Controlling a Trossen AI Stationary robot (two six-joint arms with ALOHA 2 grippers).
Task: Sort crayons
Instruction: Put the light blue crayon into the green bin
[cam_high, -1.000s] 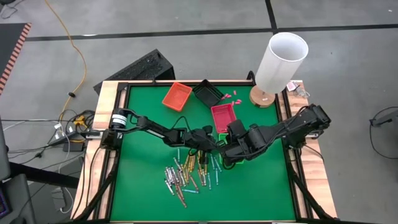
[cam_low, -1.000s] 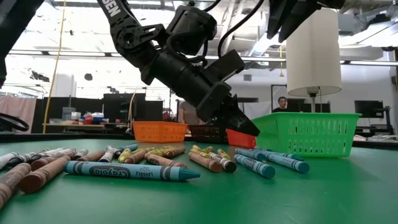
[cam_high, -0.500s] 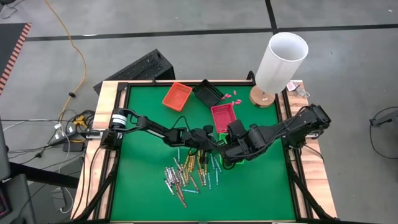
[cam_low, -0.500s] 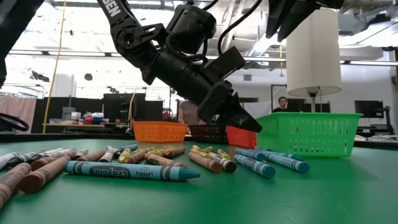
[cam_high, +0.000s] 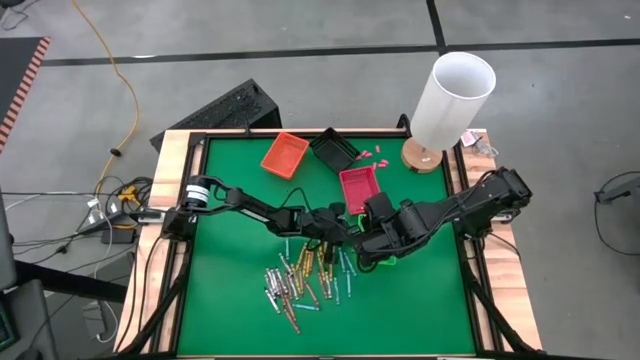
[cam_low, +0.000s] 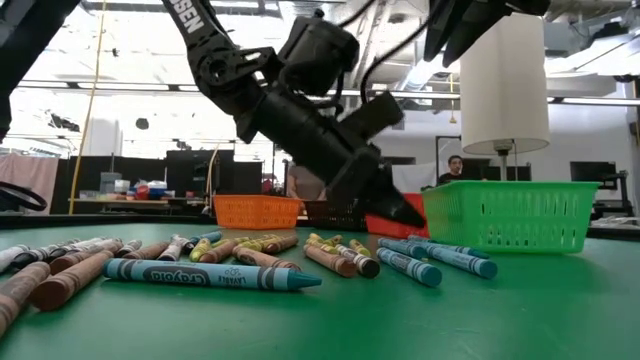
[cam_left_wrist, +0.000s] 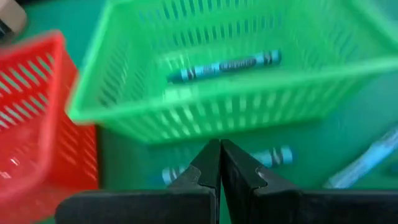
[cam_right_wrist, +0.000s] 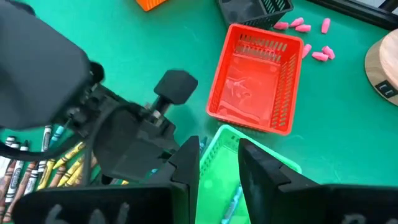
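Just past my left fingertips, on the green mat, lies a light blue crayon (cam_left_wrist: 273, 155), running crosswise to the way the fingers point, between them and the near wall of the green basket (cam_left_wrist: 205, 118). That crosswise lie is what the next pick turns on: the closed tips would have to part and straddle a stick across its thin width. Another light blue crayon (cam_left_wrist: 224, 65) already lies flat inside the basket, its long axis parallel to that near wall. The main heap of crayons (cam_high: 300, 280), yellow-orange, grey, brown-red and blue, is spread on the mat nearer the front edge, mostly lying front to back in the high view.

The left gripper (cam_left_wrist: 219, 163) has its fingers pressed fully together with nothing between them, hanging low over the mat beside the basket; I judge it the nearer arm for that loose blue one. The right gripper (cam_right_wrist: 219, 163) hovers well above the green basket, its fingers partly open with nothing between them. The red basket (cam_right_wrist: 258, 78) sits just beside the green one, with what looks like nothing in it.
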